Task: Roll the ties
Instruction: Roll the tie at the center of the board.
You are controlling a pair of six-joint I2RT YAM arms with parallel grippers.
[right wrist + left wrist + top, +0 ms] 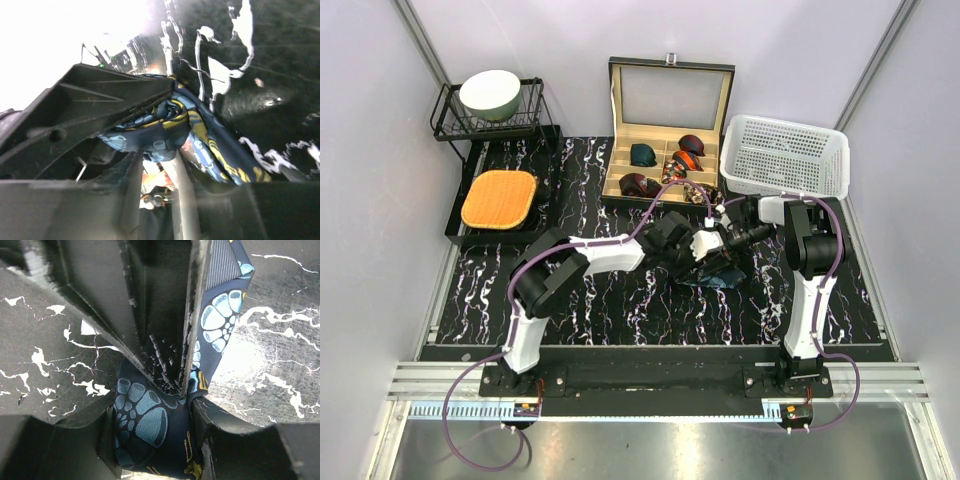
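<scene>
1. Tie (145,425) sits bunched between the fingers of the left gripper (152,412), which pinches it.
2. Opposite, the right gripper (720,243) touches the tie; its grip cannot be told.

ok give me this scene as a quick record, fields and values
tie: navy, teal-and-gold pattern, bunched where the two arms meet
left gripper: shut on tie
right gripper: tie between its fingers, grip unclear
box: lid open, rolled ties in its compartments
basket: white, right of box
table: black, white marbling
</scene>
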